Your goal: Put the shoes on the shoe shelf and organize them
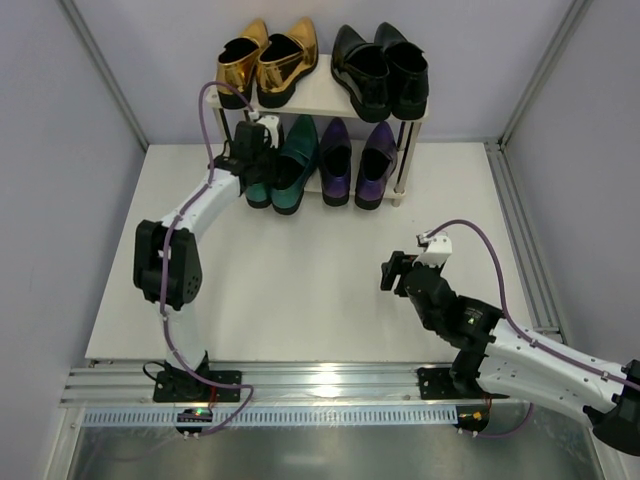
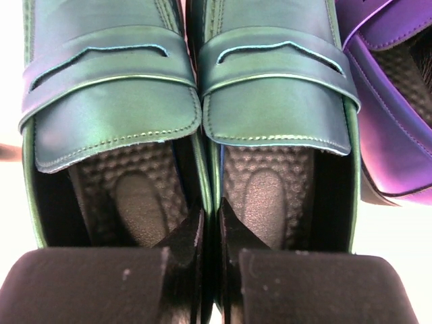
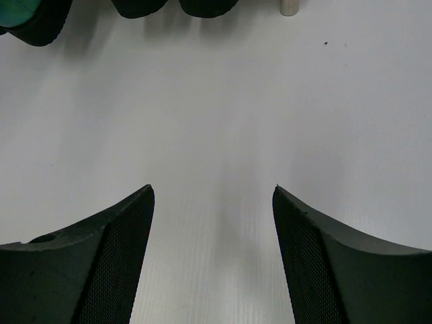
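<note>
Overhead, I see the shoe shelf (image 1: 322,101) with the gold pair (image 1: 268,60) and black pair (image 1: 382,68) on top, and the teal shoes (image 1: 292,165) and purple pair (image 1: 355,162) on the lower tier. My left wrist view shows the left gripper (image 2: 210,223) pinching the 2 teal shoes' touching inner walls. The right gripper (image 3: 212,196) hangs spread above the table (image 3: 216,101).

4 prs on the shoe shelf (image 1: 318,98), 2 per tier.
Top cream board: I see the gold pair (image 1: 268,60) on the L and the black pair (image 1: 380,68) on the R, heels toward me, toes to the back. Lower tier: teal pair (image 1: 283,165) L, purple pair (image 1: 356,162) R, heels sticking out past the top board. On L wrist cam the teal shoes' inner walls touch, w/ purple just beside. All upright, glossy, dark inside.
</note>
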Tool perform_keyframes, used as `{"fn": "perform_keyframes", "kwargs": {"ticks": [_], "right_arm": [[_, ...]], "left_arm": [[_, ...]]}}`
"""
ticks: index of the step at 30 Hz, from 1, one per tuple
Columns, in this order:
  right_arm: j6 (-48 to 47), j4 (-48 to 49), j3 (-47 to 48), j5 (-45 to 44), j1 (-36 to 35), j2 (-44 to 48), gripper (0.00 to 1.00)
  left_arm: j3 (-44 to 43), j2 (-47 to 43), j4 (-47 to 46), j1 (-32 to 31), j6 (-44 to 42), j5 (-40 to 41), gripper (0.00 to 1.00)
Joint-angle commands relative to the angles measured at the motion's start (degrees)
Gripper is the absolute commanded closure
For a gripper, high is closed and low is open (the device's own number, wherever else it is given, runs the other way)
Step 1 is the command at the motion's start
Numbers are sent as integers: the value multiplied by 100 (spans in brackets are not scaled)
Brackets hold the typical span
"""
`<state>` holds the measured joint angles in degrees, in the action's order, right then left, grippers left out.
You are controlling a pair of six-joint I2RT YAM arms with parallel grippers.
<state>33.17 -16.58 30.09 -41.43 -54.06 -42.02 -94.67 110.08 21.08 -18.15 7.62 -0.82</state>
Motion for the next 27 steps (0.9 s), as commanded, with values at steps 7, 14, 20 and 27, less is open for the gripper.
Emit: {"fn": "perform_keyframes", "kwargs": {"ticks": [7, 14, 20, 27], "right_arm": [[-30, 50, 24, -146, -34, -61, 27], [-3, -30, -3, -172, -25, 18, 27], [5, -38, -3, -172, -43, 36, 27], [14, -47, 32, -146, -34, -26, 27]], "left_arm": [[248, -953, -2749, 189, 257, -1262, 100], [-270, -602, -2653, 567, 671, -1702, 100], [-289, -234, -2592, 602, 355, -1456, 100], [-271, 312, -2547, 602, 433, -1377, 100]]}}
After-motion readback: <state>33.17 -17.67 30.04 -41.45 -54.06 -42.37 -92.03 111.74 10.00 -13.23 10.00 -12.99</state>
